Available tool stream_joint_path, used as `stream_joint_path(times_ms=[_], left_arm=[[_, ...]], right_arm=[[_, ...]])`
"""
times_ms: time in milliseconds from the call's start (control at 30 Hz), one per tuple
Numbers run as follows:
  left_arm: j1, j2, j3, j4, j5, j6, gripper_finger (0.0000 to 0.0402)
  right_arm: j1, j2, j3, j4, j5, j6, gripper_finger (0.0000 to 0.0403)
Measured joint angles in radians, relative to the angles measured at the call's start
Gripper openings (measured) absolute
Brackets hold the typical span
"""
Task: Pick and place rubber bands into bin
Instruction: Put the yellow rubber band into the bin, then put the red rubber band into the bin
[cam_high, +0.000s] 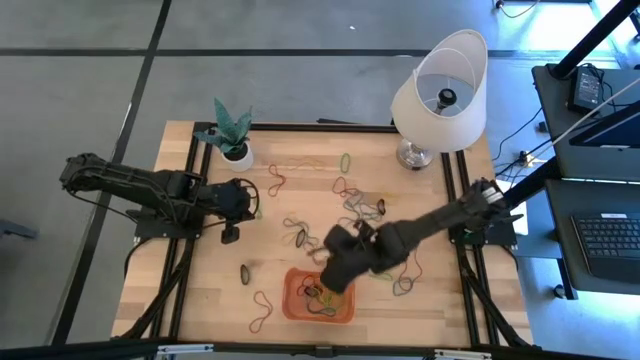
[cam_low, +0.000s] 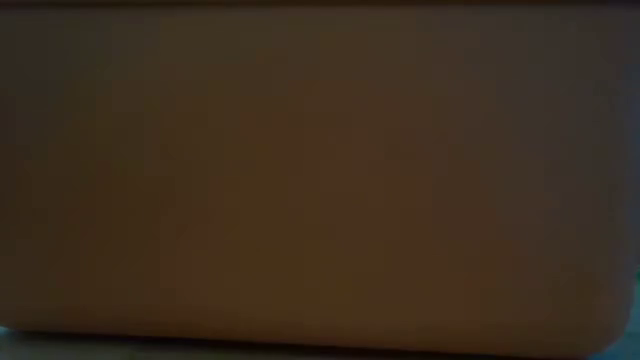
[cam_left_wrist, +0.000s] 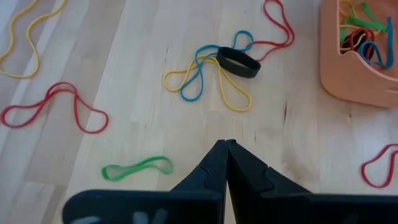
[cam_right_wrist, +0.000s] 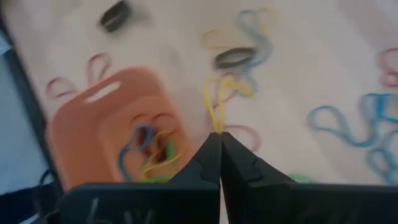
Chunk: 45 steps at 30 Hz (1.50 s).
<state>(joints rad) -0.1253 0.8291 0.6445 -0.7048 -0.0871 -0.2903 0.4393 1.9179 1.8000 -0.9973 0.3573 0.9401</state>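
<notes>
Grey floor surrounds the pale wooden bench (cam_high: 300, 170) seen from above, its top framed by black rails. A white potted plant (cam_high: 233, 135) stands near the far left corner and a white-shaded lamp (cam_high: 440, 95) near the far right. Thin loose rubber bands (cam_high: 350, 205) lie scattered over the middle of the boards. The small shallow orange plastic bin (cam_high: 292, 300), rounded at its corners, sits near the front edge with a few bands inside. The right hand (cam_high: 335, 272) reaches in from the right and hangs just over the bin's far right part. The left hand (cam_high: 231, 236) waits well to the left of the bin, over bare wood.

At bench height the picture is filled by a dim brownish surface; it may be the bin's wall pressed close to the lens, but I cannot tell.

From the left wrist, the left hand (cam_left_wrist: 226, 144) is clenched with nothing between its dark fingers. Ahead of it lie a green loop (cam_left_wrist: 137, 168), a red loop (cam_left_wrist: 56, 109), and a tangle of yellow and blue bands crossed by a flat black band (cam_left_wrist: 238, 62). The bin's smooth rim (cam_left_wrist: 348, 87) shows off to one side.

From the right wrist, the right hand (cam_right_wrist: 219, 135) is clenched on a thin yellow rubber band (cam_right_wrist: 216, 102) that stands up from its fingertips. The bin (cam_right_wrist: 93, 130) lies just beside the hand, holding blue, yellow, red and green loops.
</notes>
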Motion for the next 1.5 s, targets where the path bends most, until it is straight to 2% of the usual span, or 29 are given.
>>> stream_joint_path(times_ms=[200,400,667,833,1233,1367,1500], left_arm=[[0.0,0.008,0.0,0.002,0.0,-0.038,0.0006],[-0.015,0.007,0.0,0.006,0.001,-0.04,0.0006],[-0.062,0.007,0.0,0.006,0.0,-0.079,0.0006],[-0.082,0.007,0.0,0.006,0.0,-0.117,0.0006],[-0.096,0.007,0.0,0.009,-0.023,-0.12,0.0006],[-0.095,0.007,0.0,0.064,-0.025,-0.085,0.0006],[-0.069,0.012,0.001,0.151,-0.019,0.017,0.0006]], right_arm=[[0.08,0.052,0.0,0.104,-0.001,0.023,0.0],[0.115,0.146,0.0,0.131,-0.059,0.052,0.0],[0.122,0.236,0.0,0.041,-0.149,0.159,0.0002],[0.125,0.23,0.0,-0.006,-0.143,0.185,0.0024],[0.127,0.192,0.0,-0.052,-0.134,0.182,0.0109],[0.127,0.141,0.0,-0.089,-0.053,0.156,0.011],[0.104,0.095,-0.035,-0.059,-0.041,0.127,0.0084]])
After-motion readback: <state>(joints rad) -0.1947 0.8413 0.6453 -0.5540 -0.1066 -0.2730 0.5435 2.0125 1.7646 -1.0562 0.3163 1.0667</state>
